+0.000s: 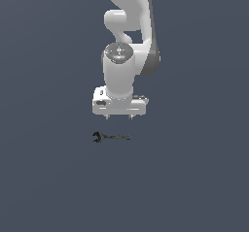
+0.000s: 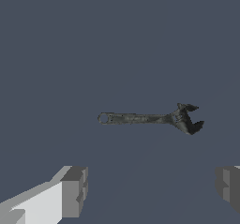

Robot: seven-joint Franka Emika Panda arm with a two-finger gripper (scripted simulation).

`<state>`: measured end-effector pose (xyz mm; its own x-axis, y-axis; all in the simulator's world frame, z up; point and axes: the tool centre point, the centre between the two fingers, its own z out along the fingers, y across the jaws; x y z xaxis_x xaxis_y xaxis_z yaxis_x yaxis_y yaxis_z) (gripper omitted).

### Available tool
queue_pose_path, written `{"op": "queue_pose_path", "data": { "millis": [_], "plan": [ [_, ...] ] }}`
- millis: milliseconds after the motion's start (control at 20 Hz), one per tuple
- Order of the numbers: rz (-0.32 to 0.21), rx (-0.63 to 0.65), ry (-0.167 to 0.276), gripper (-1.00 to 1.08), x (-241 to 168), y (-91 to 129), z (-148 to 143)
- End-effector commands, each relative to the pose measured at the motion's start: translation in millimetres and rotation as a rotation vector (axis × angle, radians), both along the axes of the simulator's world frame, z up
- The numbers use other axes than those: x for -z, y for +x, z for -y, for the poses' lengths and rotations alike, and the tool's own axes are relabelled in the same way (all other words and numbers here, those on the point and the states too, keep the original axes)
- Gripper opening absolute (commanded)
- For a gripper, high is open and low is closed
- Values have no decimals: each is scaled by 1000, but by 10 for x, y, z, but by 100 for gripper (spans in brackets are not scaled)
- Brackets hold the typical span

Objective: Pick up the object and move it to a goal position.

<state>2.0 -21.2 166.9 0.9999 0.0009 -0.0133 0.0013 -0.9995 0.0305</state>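
The object, a tiny dark grey-black wrench [image 1: 111, 137], lies flat on the grey-blue floor, its open jaw toward the exterior view's left and its slender handle toward the right. The wrist view shows the wrench [image 2: 150, 119] whole, with a ring at the handle's end. My white gripper [image 1: 119, 117] hangs above the wrench, pointing down, not touching it. It is open: the two grey fingertips [image 2: 75, 192] stand wide apart in the wrist view, with nothing between them.
The white arm [image 1: 129, 32] rises behind the gripper toward the top of the exterior view. A plain grey-blue floor [image 1: 194, 177] spreads around the wrench.
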Motion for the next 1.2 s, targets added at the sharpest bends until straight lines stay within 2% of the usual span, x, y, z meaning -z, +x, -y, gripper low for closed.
{"op": "queue_pose_path", "data": {
  "millis": [0,500,800,1150],
  "plan": [
    [0,0,0,100,0,0,0],
    [17,-40,31,100,-90,18,-267],
    [15,-49,29,100,-75,20,-247],
    [13,-122,26,100,-14,37,-210]
  ]
}}
